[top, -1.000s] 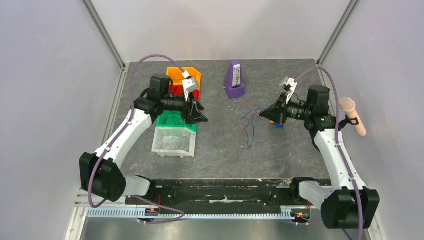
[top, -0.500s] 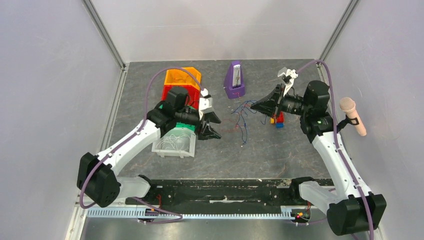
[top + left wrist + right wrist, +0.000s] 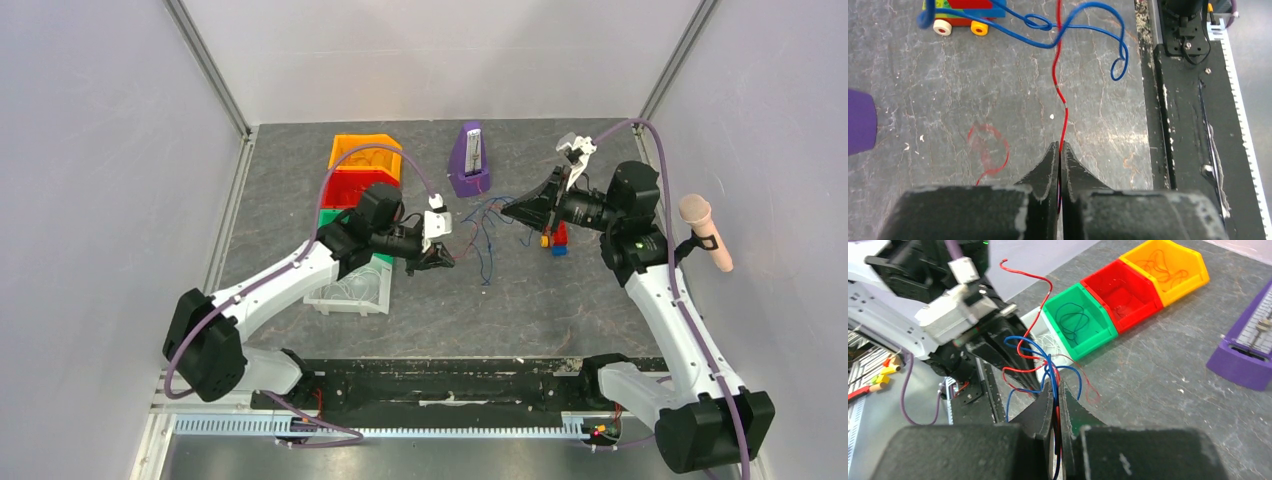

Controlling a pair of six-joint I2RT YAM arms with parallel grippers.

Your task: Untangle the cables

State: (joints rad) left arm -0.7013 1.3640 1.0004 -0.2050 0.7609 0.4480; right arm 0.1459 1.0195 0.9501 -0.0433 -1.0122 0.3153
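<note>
1. Red wire is pinched in my left gripper, its jaws clenched tight on it.
2. My right gripper is clamped on a bunch of blue and red cables.
3. The cables stretch between both grippers around the bench's middle, somewhat toward the right edge.

The dark grey, cracked table carries four bins in a row to the left of the left fingers: orange, red, green and clear. A purple metronome stands beyond both finger pairs. A toy block car sits near the right fingers. A red cable loop lies just right of and beyond the left fingers.
</note>
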